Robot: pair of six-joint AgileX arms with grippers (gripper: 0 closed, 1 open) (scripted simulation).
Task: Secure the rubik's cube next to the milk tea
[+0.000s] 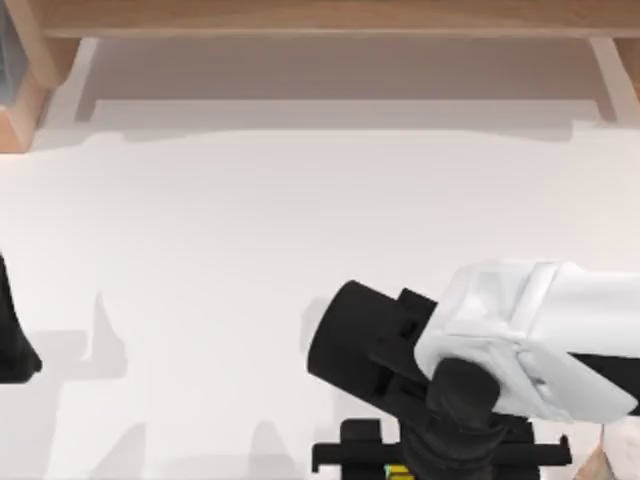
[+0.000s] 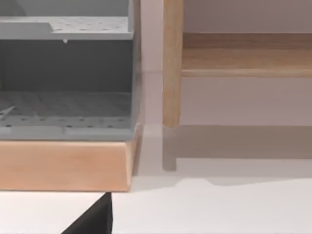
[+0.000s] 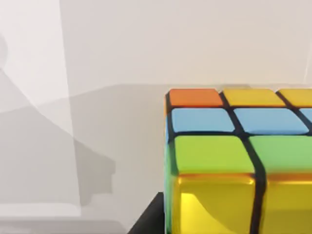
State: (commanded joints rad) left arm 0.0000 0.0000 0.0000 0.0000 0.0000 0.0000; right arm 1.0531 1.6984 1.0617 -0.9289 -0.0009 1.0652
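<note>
Right gripper [image 1: 420, 470] low at the table's [image 1: 250, 250] 5 o'clock edge, over the rubik's cube [image 3: 234, 161], grip state unclear, maybe milk tea [image 1: 600, 462] at the corner; left arm parked at 9 o'clock.

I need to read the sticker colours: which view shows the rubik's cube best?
The right wrist view: the rubik's cube sits close, showing orange, yellow, blue and green stickers. The top view gives a sliver under the right arm.
</note>
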